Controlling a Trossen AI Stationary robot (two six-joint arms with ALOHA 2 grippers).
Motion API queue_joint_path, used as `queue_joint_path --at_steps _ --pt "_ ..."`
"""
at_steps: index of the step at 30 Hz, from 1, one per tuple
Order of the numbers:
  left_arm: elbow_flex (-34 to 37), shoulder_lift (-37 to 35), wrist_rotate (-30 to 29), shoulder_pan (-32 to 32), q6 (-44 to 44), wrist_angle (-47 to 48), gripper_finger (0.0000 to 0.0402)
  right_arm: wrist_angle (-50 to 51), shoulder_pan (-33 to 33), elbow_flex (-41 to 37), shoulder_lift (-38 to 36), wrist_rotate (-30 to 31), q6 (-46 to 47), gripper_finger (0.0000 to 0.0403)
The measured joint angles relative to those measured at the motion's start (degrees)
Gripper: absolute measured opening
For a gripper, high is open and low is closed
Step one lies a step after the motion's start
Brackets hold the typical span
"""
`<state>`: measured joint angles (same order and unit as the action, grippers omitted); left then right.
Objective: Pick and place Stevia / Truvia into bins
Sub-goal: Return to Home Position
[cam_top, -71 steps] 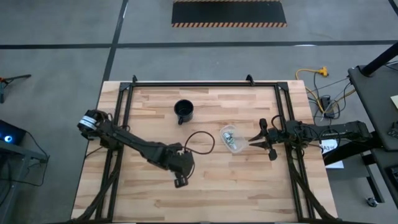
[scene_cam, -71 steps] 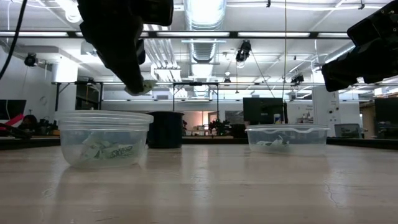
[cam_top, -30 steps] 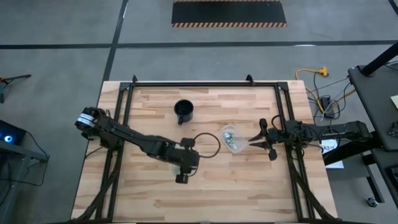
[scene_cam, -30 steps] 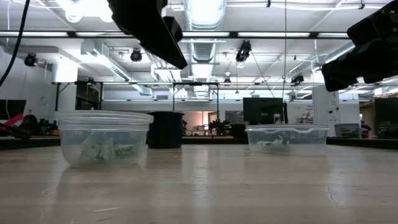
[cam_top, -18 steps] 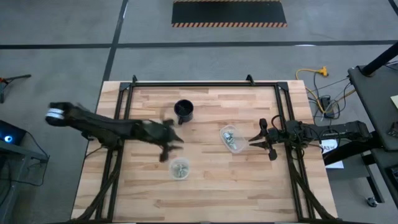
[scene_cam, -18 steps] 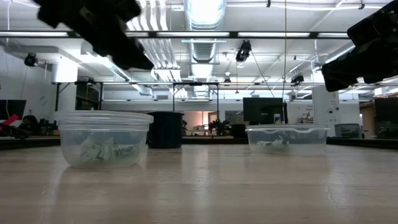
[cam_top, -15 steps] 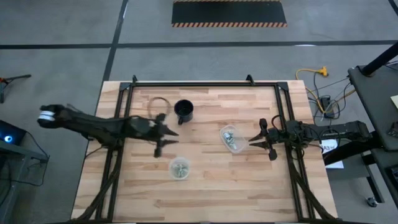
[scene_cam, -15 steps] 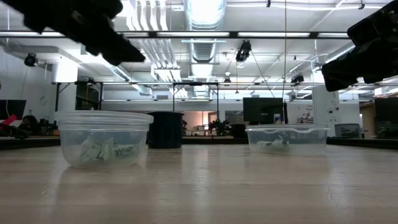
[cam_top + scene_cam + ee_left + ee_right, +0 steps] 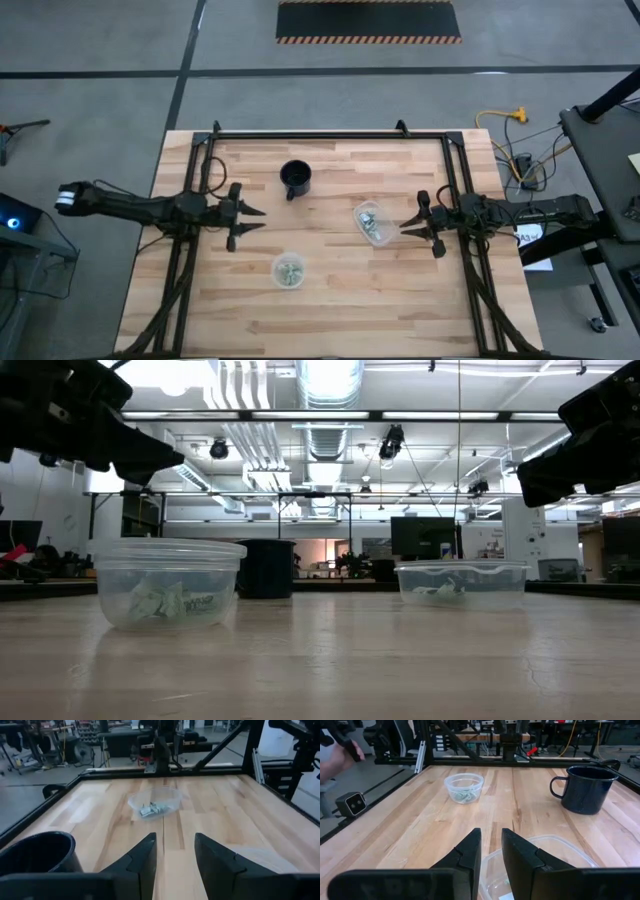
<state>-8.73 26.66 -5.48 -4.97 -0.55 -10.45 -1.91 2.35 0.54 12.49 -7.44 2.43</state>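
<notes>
My left claw (image 9: 257, 219) hangs above the left side of the counter (image 9: 340, 310), its two fingers partly open with nothing between them, off to the left of the black mug (image 9: 295, 179) and well apart from both tubs. My right claw (image 9: 404, 227) hangs at the right side, just beside the oblong tub (image 9: 490, 575), with its fingers parted by a narrow gap and holding nothing. The pale sachets (image 9: 170, 602) lie in the round tub (image 9: 165, 555) near the front middle of the counter, and a few more lie in the oblong tub.
</notes>
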Motion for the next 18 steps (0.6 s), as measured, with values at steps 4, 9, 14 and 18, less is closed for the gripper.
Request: queue_joint_path --at_steps 4,9,14,18 --pt "1.9 -1.5 0.0 0.0 -0.1 -2.9 0.0116 0.0 0.0 0.0 0.0 0.0 0.0 0.0068" --pt "2.0 -5.1 0.7 0.0 0.0 -3.1 0.0116 0.0 0.0 0.0 0.0 0.0 0.0 0.0068" --pt "2.8 -13.6 1.5 0.0 -0.8 -3.0 0.0116 0.0 0.0 0.0 0.0 0.0 0.0 0.0068" --pt "2.8 -20.7 4.2 0.0 -1.4 -3.2 0.0116 0.0 0.0 0.0 0.0 0.0 0.0 0.0068"
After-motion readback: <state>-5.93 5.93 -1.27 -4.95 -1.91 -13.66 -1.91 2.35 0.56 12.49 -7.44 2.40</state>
